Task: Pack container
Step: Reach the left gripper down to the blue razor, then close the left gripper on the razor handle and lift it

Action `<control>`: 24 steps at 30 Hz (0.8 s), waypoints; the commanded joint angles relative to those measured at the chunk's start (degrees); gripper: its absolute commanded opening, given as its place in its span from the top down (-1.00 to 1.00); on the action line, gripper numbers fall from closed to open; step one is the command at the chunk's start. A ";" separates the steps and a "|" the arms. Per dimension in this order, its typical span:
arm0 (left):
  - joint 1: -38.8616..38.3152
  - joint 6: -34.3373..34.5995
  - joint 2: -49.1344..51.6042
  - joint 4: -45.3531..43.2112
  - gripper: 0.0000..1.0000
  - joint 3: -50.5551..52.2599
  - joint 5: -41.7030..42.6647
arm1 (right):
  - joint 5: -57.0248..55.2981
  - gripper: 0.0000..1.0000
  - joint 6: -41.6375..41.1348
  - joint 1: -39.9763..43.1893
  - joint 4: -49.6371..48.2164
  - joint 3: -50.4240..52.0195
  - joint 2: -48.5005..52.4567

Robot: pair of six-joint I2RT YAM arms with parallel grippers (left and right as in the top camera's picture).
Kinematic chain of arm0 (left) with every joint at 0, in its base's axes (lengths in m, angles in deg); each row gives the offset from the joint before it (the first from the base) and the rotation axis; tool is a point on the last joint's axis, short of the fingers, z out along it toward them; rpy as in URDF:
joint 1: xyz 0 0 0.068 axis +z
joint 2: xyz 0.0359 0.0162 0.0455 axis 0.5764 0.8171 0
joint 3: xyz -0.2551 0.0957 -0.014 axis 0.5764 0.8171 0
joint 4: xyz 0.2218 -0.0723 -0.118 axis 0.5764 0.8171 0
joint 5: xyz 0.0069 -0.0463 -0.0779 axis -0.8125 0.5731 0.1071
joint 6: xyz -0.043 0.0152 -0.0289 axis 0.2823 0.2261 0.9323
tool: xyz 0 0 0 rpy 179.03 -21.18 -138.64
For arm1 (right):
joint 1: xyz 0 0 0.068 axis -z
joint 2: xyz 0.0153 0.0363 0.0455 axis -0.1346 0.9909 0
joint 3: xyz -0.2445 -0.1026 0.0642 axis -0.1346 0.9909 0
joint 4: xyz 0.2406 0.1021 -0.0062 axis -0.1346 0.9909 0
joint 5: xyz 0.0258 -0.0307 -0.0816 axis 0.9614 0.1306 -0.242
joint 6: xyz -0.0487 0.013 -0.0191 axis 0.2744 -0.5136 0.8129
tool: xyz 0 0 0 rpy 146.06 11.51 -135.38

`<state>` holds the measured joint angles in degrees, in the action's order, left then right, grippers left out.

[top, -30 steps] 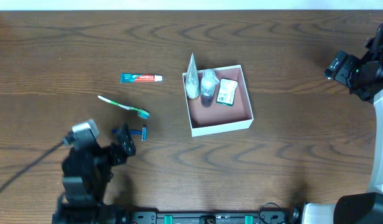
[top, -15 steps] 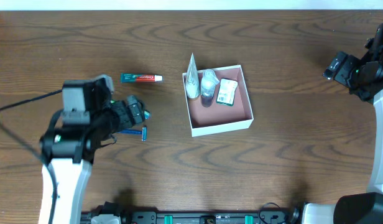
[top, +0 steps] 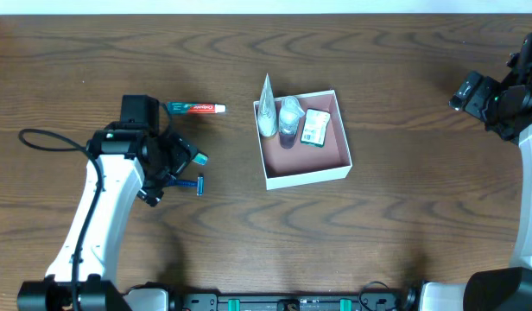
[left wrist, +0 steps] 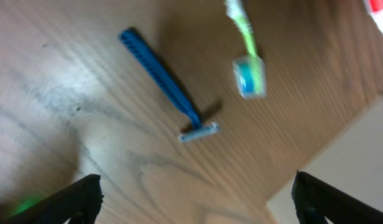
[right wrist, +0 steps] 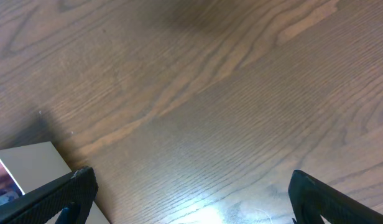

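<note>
Wooden table carries it all. Farthest left, the left pincer hangs wide open with nothing in it, over the loose toiletries. I'd guess it is there because these are what is yet to be packed. Below it the blue razor lies flat on the wood, and just beside that is the green toothbrush, whose handle is mostly hidden under the arm from above. A little further back the toothpaste lies on its own.

Right of centre sits the container, with 3 things crowded along its far wall: a white tube leaning on the corner rim, a clear bottle and a green-and-white packet. The near half of its floor is bare, which leaves room.

Far right, the right pincer gapes just as wide and empty, well apart from the work, likely parked out of the way. Its wrist view catches only a corner of the container, and the labels are too small to read.
</note>
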<state>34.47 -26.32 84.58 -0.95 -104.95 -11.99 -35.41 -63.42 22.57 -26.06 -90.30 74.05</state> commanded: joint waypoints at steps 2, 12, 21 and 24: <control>0.33 14.19 1.84 0.20 -0.96 -0.20 -4.39 | -0.22 -0.99 0.63 0.33 0.02 0.02 0.17; 0.31 20.20 7.26 0.15 -0.59 0.17 -6.86 | -0.24 -0.99 0.63 0.33 0.02 0.02 0.17; 0.31 20.13 15.67 -2.25 -0.57 0.17 -6.58 | -0.24 -0.98 0.63 0.33 0.02 0.02 0.17; 0.31 20.15 18.45 -3.08 -0.56 0.17 -5.70 | -0.24 -0.99 0.66 0.33 0.02 0.02 0.17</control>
<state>34.45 -7.26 100.71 -3.88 -104.95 -17.68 -35.41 -63.42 22.57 -26.06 -90.30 74.05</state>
